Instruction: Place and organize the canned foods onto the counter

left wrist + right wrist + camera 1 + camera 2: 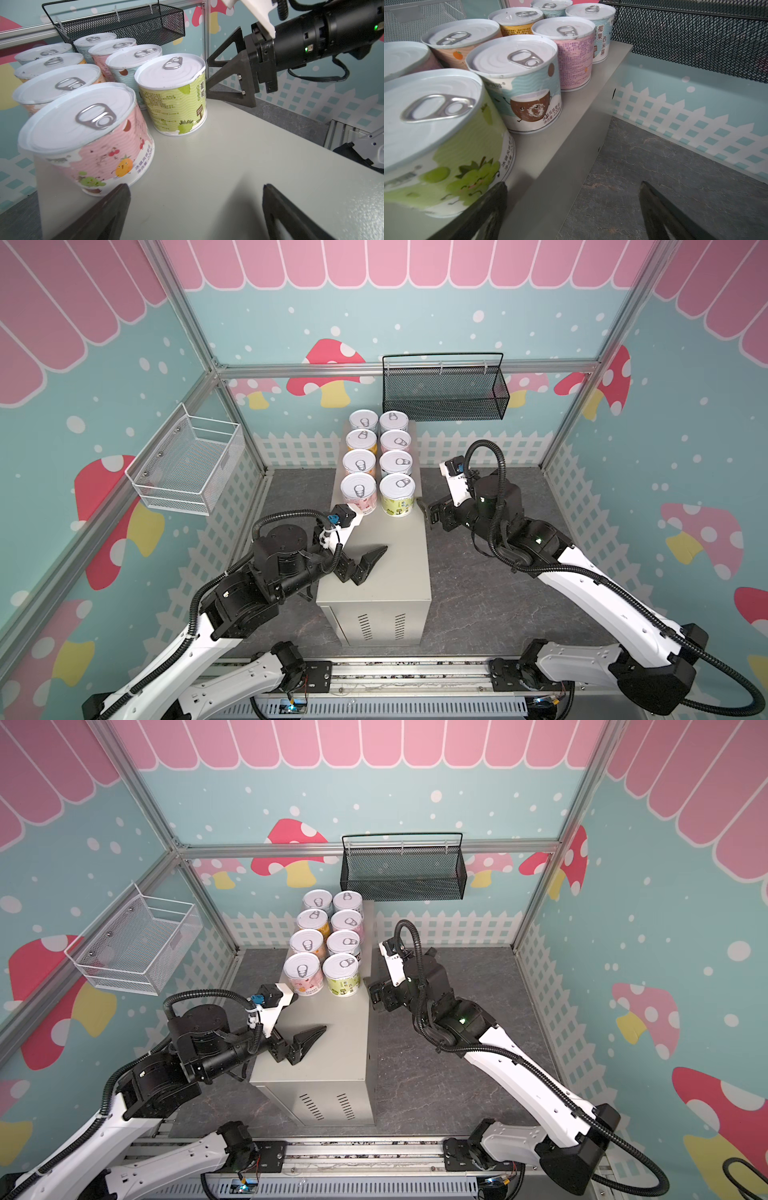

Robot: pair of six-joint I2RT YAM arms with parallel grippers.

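Note:
Several canned foods stand upright in two rows on the far half of the counter, a beige-grey box with vent slots. Nearest in both top views are a pink can and a green can. My left gripper is open and empty, low over the bare near half of the counter top. The pink can stands just beyond one fingertip. My right gripper is open and empty at the counter's right edge, beside the green can.
A black mesh basket hangs on the back wall just behind the far cans. A white wire basket hangs on the left wall. Dark stone floor surrounds the counter. The arms' rail runs along the front.

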